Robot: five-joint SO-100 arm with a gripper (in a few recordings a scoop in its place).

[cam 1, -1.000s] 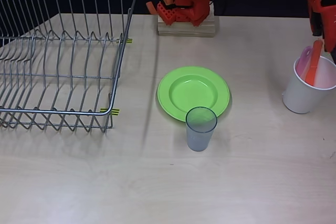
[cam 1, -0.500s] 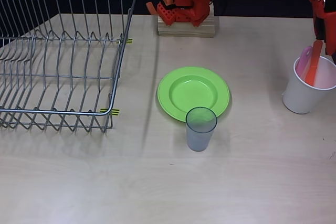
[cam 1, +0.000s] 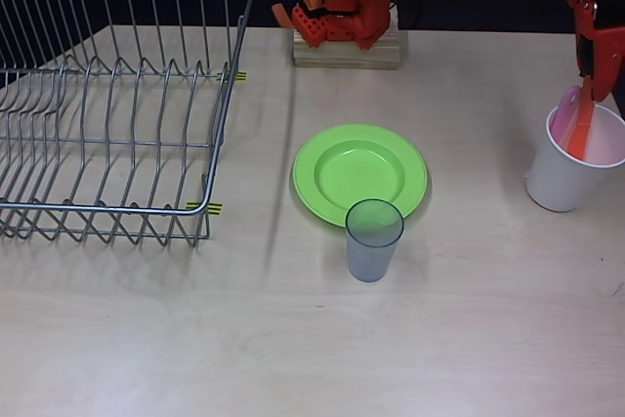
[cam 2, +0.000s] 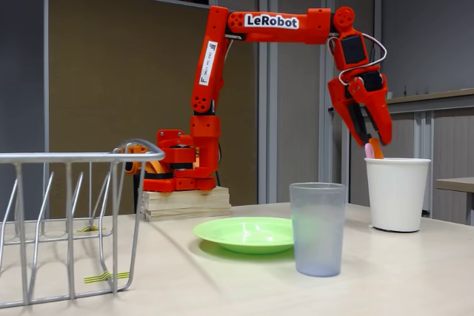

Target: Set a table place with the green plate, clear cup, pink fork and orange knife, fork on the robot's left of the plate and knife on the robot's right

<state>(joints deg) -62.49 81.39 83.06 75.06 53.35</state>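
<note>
The green plate (cam 1: 359,173) (cam 2: 248,233) lies in the middle of the table (cam 1: 312,339). The clear cup (cam 1: 372,238) (cam 2: 318,229) stands upright at the plate's near edge. The orange knife (cam 1: 581,132) (cam 2: 376,149) and the pink fork (cam 1: 565,116) (cam 2: 368,152) stand in a white cup (cam 1: 571,168) (cam 2: 397,193) at the right. My gripper (cam 1: 588,85) (cam 2: 368,140) points down right above that cup, its fingertips still a little apart and closing around the knife's top end.
A wire dish rack (cam 1: 107,104) (cam 2: 67,212) takes up the left of the table. The arm's base sits on a wooden block (cam 1: 347,46) (cam 2: 185,203) at the back. Bare tabletop lies around the plate and in front.
The gripper has come down and slightly left onto the knife's top end. Plate, clear cup and white cup have not moved.
</note>
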